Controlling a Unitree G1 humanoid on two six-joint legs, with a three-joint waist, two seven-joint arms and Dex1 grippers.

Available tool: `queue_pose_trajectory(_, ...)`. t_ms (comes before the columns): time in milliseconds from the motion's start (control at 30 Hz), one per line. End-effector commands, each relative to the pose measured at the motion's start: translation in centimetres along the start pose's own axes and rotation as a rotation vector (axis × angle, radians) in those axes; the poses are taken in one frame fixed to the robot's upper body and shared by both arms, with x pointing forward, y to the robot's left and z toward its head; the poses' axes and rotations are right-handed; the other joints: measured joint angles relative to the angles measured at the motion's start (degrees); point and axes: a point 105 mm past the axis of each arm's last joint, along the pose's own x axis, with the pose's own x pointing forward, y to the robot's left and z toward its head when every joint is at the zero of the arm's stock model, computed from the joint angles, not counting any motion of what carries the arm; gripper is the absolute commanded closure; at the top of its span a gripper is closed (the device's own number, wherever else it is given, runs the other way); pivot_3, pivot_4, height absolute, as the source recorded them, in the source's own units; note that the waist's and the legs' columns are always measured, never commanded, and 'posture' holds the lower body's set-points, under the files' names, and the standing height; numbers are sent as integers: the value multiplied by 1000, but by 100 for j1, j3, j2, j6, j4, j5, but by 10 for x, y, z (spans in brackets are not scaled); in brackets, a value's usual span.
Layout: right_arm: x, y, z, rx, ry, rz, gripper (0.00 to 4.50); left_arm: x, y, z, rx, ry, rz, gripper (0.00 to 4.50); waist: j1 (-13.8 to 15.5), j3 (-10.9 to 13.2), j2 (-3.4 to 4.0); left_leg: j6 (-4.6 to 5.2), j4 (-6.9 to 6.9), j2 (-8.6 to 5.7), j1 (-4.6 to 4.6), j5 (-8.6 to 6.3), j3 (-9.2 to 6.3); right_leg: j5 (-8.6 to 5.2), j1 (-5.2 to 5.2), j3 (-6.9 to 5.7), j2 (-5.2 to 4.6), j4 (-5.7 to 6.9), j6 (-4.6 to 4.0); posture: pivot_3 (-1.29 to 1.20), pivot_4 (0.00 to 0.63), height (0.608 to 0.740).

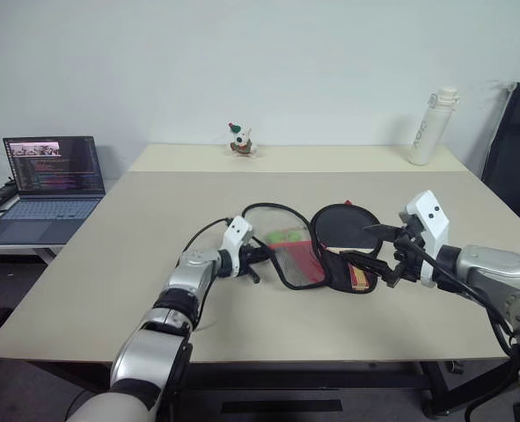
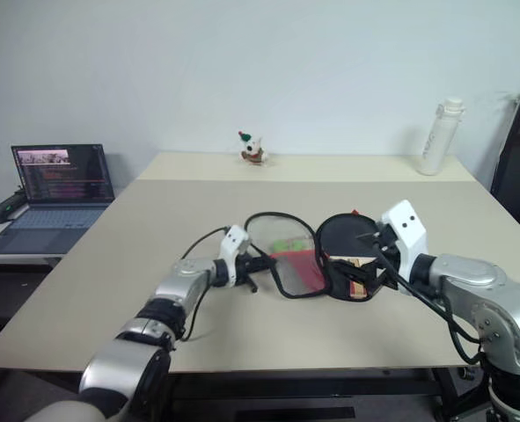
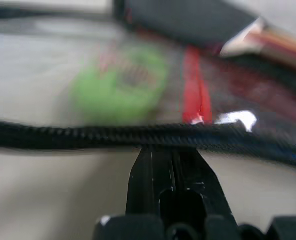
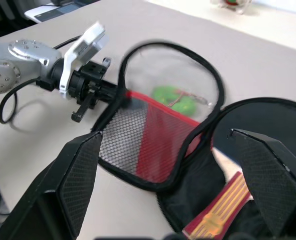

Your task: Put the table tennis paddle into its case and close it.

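Beige table (image 1: 110,264) takes up most of the scene; a second beige tabletop (image 1: 330,158) butts against its far edge; small toy figure (image 1: 240,141), white with red and green bits, stands upright on the far tabletop near the middle; white bottle (image 1: 433,126) with cap stands upright on the same top, far right; open laptop (image 1: 50,186) with lit screen sits on a lower side desk to the left, apart from the main table; black chair (image 1: 515,149) at right edge beside the table; plain white wall (image 1: 242,61) behind.
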Motion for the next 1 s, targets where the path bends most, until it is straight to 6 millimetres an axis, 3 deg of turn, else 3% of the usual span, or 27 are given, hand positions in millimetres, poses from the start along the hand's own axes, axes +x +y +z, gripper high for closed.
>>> queue_pose_trajectory(33,-17,-14,9,-36,-40,-74,0,13,-11,65,87,-174,-69,4444,4,7,-10,0,0,-1,-1,0,0,0,0,0,-1,-1,0,0,150,740)
queue_pose_trajectory(167,-30,-26,3,-4,-12,-129,0,43,-50,126,87,-326,-190,4444,26,13,-19,0,3,-6,-10,0,-1,0,0,-3,-6,-7,4,0,150,740)
queue_pose_trajectory(367,-34,-36,0,27,6,-184,0,73,-84,155,94,-379,-227,4444,-13,14,-21,2,5,-8,-13,-2,3,4,0,2,-8,-19,13,0,150,740)
queue_pose_trajectory(467,-32,-40,-2,41,8,-202,0,70,-86,150,113,-380,-258,4444,-55,17,-16,4,-1,-1,0,-2,5,3,0,6,1,-12,12,0,150,740)
queue_pose_trajectory(633,-25,-51,-14,114,24,-241,0,49,-70,134,119,-374,-285,4444,-59,17,-15,4,-1,6,9,-2,7,3,-1,11,10,0,10,0,150,740)
queue_pose_trajectory(867,10,-86,-48,256,97,-336,0,-21,-47,89,95,-293,-331,4444,-75,19,-10,3,0,6,12,-1,11,4,-2,21,7,7,8,0,150,740)
queue_pose_trajectory(1000,24,-103,-66,292,143,-372,0,-48,-39,75,69,-255,-270,4444,-26,19,-9,3,4,4,10,-1,7,4,-1,16,5,10,6,0,150,740)
